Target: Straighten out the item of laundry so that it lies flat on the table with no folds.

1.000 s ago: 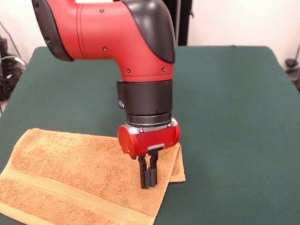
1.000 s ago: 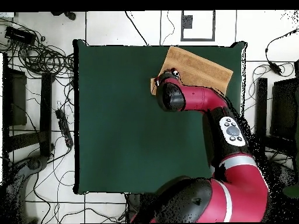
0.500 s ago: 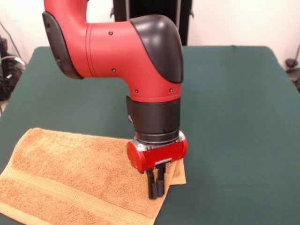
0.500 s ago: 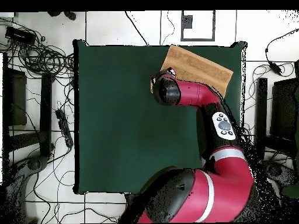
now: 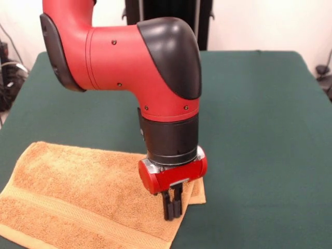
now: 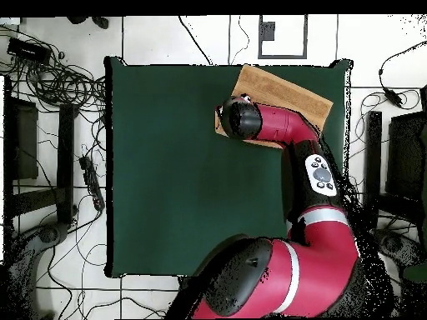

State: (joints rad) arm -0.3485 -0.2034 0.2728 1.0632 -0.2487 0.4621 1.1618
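The orange-tan towel (image 5: 78,192) lies at the near left of the green table (image 5: 249,129), with a paler band along its near side. Its right end is doubled into a small fold (image 5: 197,190) at the far right corner. My gripper (image 5: 172,207) points down at a slight tilt with its fingers shut together, tips at the towel's surface just inside its right edge, beside the fold. I cannot tell whether the tips pinch any cloth. In the overhead view the towel (image 6: 288,93) sits by the table's top edge, and the arm's wrist (image 6: 239,119) covers its left end and the gripper.
The red and black arm (image 5: 129,57) hangs over the towel's far right part. The green table (image 6: 167,167) stretches wide beyond the towel. Cables and stands (image 6: 50,83) lie on the floor around the table.
The gripper has moved slightly right and lower, still just inside the towel's right edge. The arm's upper links have swung. The towel looks unmoved.
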